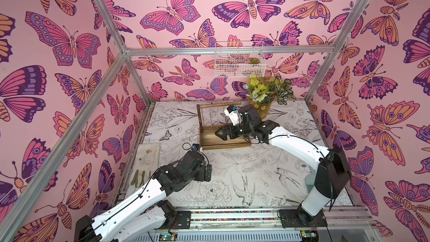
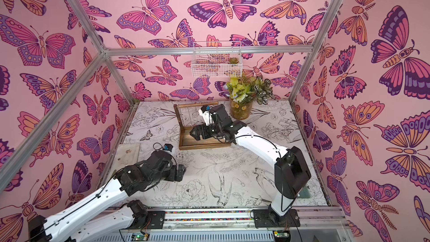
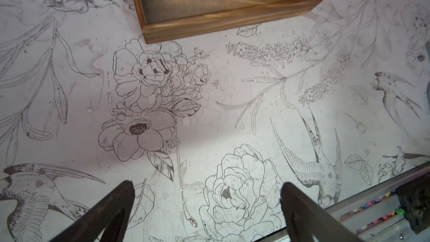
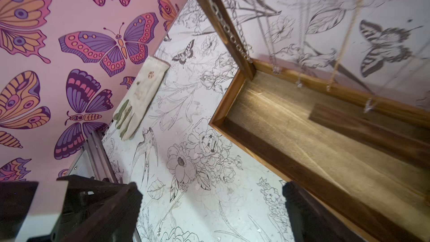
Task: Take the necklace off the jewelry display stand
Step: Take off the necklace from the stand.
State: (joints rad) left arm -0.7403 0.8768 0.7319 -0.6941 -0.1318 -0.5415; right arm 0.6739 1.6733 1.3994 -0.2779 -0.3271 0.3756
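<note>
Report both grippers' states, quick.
Left gripper: open, holding nothing; the necklace lies on the table below it.
Right gripper: open, holding nothing, by the wooden stand.

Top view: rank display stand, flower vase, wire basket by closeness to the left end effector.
1. jewelry display stand, just beyond the left end effector.
2. flower vase, table's back right.
3. white wire basket, on the back wall.

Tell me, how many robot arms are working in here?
2. The left arm is over the table, front-left, its fingers spread above a necklace lying flat. The right arm stretches over the tray of the jewelry display stand. None seems hidden.
</note>
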